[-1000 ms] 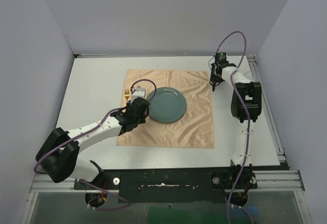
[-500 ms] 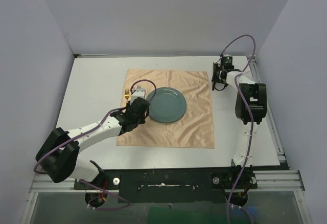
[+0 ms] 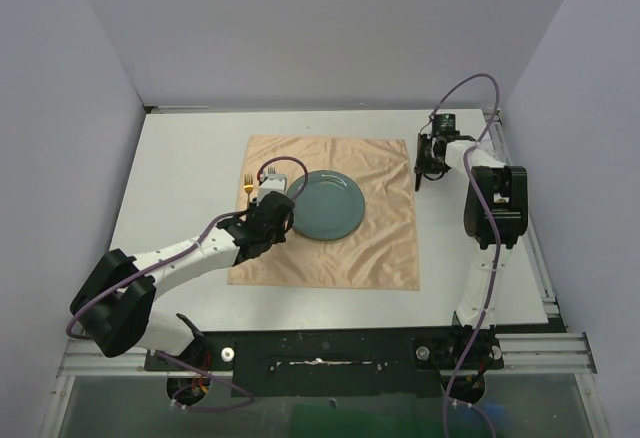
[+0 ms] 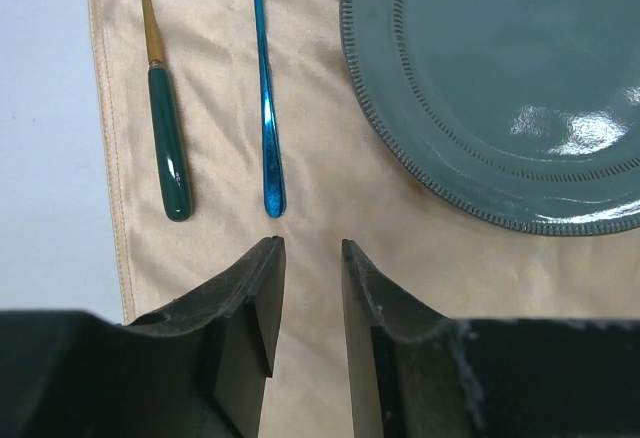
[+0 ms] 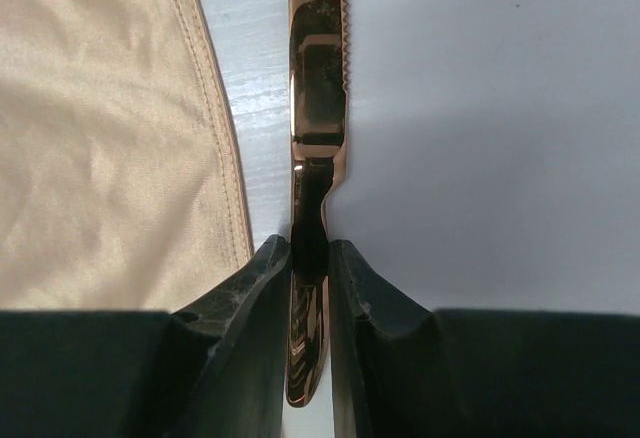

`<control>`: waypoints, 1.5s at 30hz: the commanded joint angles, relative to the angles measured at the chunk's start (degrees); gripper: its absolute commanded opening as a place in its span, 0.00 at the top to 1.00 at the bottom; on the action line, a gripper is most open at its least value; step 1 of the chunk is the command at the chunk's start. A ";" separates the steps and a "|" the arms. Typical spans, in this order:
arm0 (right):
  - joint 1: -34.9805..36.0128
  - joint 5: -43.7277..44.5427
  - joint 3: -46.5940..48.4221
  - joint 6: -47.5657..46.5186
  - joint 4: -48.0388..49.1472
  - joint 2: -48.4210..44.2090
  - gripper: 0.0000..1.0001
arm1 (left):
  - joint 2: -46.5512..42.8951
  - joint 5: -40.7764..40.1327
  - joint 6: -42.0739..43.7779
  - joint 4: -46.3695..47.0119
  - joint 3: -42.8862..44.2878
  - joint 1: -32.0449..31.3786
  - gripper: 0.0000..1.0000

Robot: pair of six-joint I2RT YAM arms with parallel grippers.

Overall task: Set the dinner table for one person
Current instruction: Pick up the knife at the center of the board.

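Plate (image 3: 325,205), fork (image 4: 165,148) and blue utensil (image 4: 267,108) lie on the cloth (image 3: 380,248); left pincer (image 4: 310,250) spread, empty. Right pincer (image 5: 308,248) pinches the knife (image 5: 318,88) beside the cloth, not yet placed.

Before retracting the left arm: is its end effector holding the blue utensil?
No, the left end effector stands open and empty; the blue utensil lies on the cloth ahead of it.

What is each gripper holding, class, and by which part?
The right gripper pinches a copper-coloured knife by its handle, just behind the blade. The left gripper holds nothing.
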 commanded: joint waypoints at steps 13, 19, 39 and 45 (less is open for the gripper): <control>0.57 2.01 9.81 -2.82 -11.58 10.18 0.79 | -0.47 -1.29 -0.31 0.99 1.22 -0.38 0.73; 0.58 4.10 15.15 -4.58 -16.60 13.43 0.62 | -0.38 -1.17 -0.31 0.81 1.22 -0.39 0.73; 0.49 4.90 21.28 -6.20 -19.34 18.71 0.67 | 0.06 -1.41 -0.14 0.46 0.70 -0.40 0.73; 0.74 3.55 21.96 -6.78 -19.58 19.33 1.00 | 0.48 -1.37 -0.23 0.48 0.45 -0.44 0.73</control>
